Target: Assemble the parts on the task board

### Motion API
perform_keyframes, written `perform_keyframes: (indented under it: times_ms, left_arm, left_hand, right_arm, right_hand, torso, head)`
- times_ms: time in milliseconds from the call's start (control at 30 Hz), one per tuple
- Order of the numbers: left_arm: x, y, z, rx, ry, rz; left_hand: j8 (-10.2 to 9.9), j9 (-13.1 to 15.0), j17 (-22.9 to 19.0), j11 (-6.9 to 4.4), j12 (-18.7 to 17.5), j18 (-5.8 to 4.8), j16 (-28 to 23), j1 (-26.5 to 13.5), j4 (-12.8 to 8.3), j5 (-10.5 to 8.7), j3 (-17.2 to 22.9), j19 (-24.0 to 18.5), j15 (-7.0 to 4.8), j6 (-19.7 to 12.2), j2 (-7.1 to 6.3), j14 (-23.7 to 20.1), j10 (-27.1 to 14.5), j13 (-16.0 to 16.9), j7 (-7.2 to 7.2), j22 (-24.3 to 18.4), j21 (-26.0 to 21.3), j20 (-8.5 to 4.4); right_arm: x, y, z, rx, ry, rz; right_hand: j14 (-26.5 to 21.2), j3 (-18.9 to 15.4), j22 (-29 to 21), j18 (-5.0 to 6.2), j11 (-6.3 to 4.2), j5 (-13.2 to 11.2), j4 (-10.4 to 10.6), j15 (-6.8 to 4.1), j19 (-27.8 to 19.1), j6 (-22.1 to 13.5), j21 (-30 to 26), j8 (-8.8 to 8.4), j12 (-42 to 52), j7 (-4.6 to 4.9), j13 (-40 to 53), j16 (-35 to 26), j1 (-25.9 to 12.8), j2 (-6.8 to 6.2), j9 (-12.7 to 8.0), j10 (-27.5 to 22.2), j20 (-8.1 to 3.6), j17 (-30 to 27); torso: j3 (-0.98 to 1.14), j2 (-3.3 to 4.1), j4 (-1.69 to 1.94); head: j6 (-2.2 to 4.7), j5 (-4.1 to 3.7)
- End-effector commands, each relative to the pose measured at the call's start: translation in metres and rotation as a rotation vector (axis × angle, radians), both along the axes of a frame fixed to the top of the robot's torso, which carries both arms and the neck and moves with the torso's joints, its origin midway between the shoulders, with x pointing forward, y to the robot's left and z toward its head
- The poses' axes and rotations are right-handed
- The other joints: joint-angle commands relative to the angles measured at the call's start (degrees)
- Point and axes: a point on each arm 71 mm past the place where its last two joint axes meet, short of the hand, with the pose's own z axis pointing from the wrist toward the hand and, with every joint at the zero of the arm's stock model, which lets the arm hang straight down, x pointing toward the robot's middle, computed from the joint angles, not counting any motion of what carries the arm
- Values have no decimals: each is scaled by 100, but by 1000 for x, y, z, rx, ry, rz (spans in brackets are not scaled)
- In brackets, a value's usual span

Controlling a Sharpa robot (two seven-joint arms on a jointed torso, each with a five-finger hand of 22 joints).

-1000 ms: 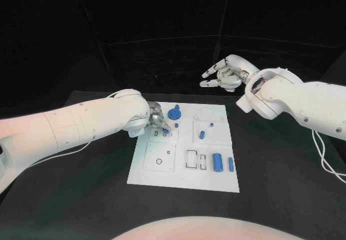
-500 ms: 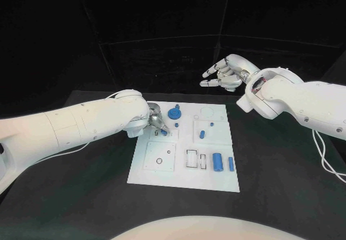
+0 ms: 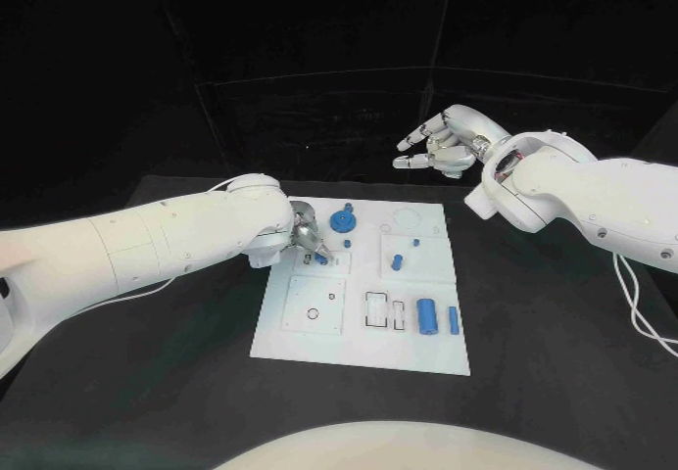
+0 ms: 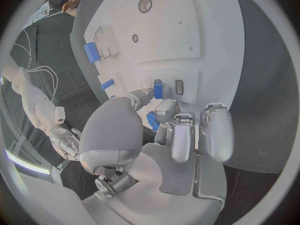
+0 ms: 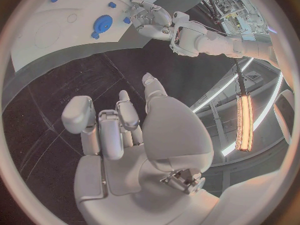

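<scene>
The white task board (image 3: 354, 333) lies mid-table. My left hand (image 3: 303, 238) is low over its far left corner. Thumb and a finger pinch a small blue part (image 3: 323, 258) that stands upright in a slot (image 4: 158, 89), with an empty slot (image 4: 179, 87) beside it. A round blue knob (image 3: 342, 222) stands just beyond that hand. A short blue peg (image 3: 396, 261), a thick blue cylinder (image 3: 427, 316) and a thin blue bar (image 3: 453, 320) lie on the board's right half. My right hand (image 3: 445, 142) hangs high past the board's far edge, fingers apart and holding nothing.
Black table (image 3: 169, 372) surrounds the board on all sides. Outlined recesses (image 3: 376, 309) and an oval ring mark (image 3: 311, 315) sit on the board's near half. The right wrist view shows the board (image 5: 44, 40), the knob (image 5: 103, 22) and my left hand (image 5: 150, 17) from afar.
</scene>
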Motion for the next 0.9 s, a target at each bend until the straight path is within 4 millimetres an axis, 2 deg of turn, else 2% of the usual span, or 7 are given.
perform_keyframes:
  times_ms: [33,400,733,900]
  left_arm:
    - [-2,3,-4,38,13,-9]
    - [-2,0,-4,27,8,-20]
    - [-2,-5,-4,24,15,-39]
    - [-1,-4,-4,27,18,-36]
  left_hand:
    - [33,16,1509,-13,43,-15,18,-1,-937,24,895,21,-30,27,46,616,42,15,-29,12,-3,-19]
    - [52,30,1509,-43,81,-18,18,-66,-922,16,760,29,-52,89,45,616,79,55,-69,35,7,-37]
    - [55,34,1509,-56,105,-21,18,-46,-931,17,725,34,-61,113,99,616,101,86,-80,46,12,-46]
    - [67,46,1509,-67,139,-28,18,-277,-724,-12,421,45,-66,203,193,616,132,123,-102,76,25,-54]
  right_arm:
    - [0,1,2,-1,-5,12]
    - [0,2,2,-1,-5,13]
    - [0,2,2,-1,-5,13]
    - [0,2,2,-1,-6,13]
  right_hand:
    - [351,-20,-4,94,0,29,-2,-22,29,33,-23,38,24,-12,-7,-31,28,42,0,54,-29,355]
    - [351,-20,-4,94,0,29,-2,-22,29,33,-23,38,24,-12,-7,-31,28,42,0,54,-29,355]
    - [351,-20,-4,94,0,29,-2,-22,29,33,-23,38,24,-12,-7,-31,28,42,0,54,-29,355]
    - [350,-28,-8,95,-1,34,4,-22,28,36,-25,41,20,-13,-13,-36,29,48,1,51,-29,348]
  torso:
    - [0,2,-1]
    - [0,2,-3]
    - [3,3,-3]
    - [4,0,-1]
  head:
    - [-1,-1]
    - [-15,3]
    - [-22,1]
    - [-28,-2]
